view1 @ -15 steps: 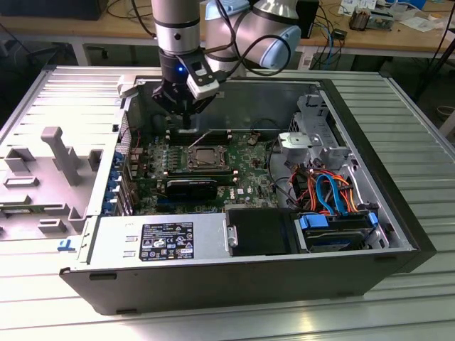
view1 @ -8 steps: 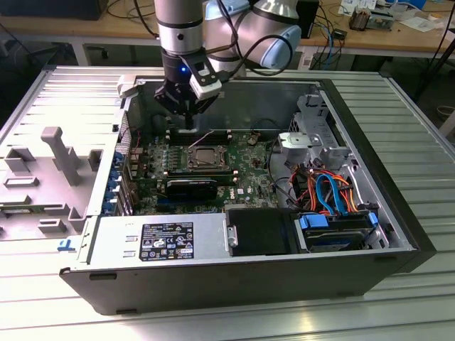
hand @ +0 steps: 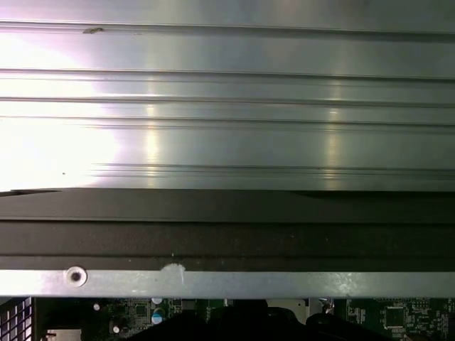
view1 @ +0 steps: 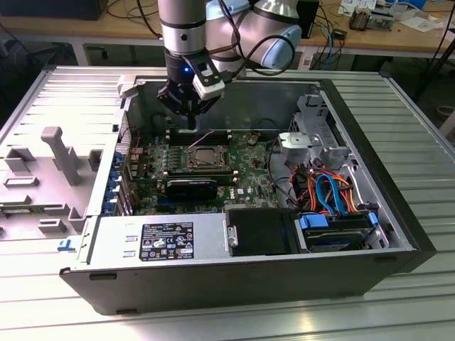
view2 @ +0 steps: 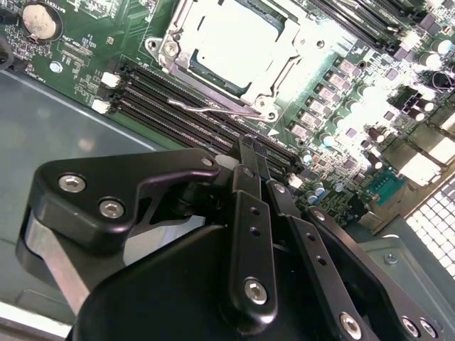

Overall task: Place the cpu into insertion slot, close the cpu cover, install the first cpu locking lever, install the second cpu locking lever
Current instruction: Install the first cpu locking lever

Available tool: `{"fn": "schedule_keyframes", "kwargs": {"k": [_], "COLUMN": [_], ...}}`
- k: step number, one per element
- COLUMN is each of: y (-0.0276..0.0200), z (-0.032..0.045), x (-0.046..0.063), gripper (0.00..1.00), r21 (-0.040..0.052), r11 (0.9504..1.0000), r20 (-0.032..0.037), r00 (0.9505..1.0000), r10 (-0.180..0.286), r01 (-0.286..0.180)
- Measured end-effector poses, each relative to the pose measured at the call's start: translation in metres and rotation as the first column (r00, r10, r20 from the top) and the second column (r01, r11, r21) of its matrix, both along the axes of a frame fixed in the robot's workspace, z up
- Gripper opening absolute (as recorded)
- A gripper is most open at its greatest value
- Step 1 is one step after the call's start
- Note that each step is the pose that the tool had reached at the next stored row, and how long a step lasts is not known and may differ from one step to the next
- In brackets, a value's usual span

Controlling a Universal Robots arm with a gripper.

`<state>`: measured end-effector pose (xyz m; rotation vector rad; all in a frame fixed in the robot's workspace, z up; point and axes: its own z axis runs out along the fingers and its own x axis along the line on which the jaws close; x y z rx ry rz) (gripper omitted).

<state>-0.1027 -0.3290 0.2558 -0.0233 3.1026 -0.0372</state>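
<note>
The cpu (view2: 231, 35) lies with its silvery top up in the insertion slot (view2: 169, 50) on the green board. The cpu cover (view2: 281, 67) lies flat around it as a silver frame. A thin wire locking lever (view2: 213, 109) sticks up from the socket's corner; it is not latched. My gripper (view2: 249, 145) hangs above the board beside the socket, its two black fingers (view2: 250, 213) together and holding nothing. In the exterior view the gripper (view1: 193, 126) is just behind the cpu (view1: 207, 156), near the case's back wall.
Black memory slots (view2: 178, 117) run between the gripper and the socket. A black card stands in front of the socket. The power supply (view1: 160, 241), the drive cage with blue and orange cables (view1: 330, 192) and the case walls (hand: 227, 227) hem in the board.
</note>
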Motion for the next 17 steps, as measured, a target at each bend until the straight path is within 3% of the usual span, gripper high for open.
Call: {"fn": "schedule_keyframes", "kwargs": {"k": [17], "y": [-0.0003], "z": [-0.0041], "x": [0.0093], "gripper": [0.11], "r21": [0.0], "r11": [1.0], "r20": [0.0], "r00": [1.0], "r10": [0.003], "r01": [-0.003]}}
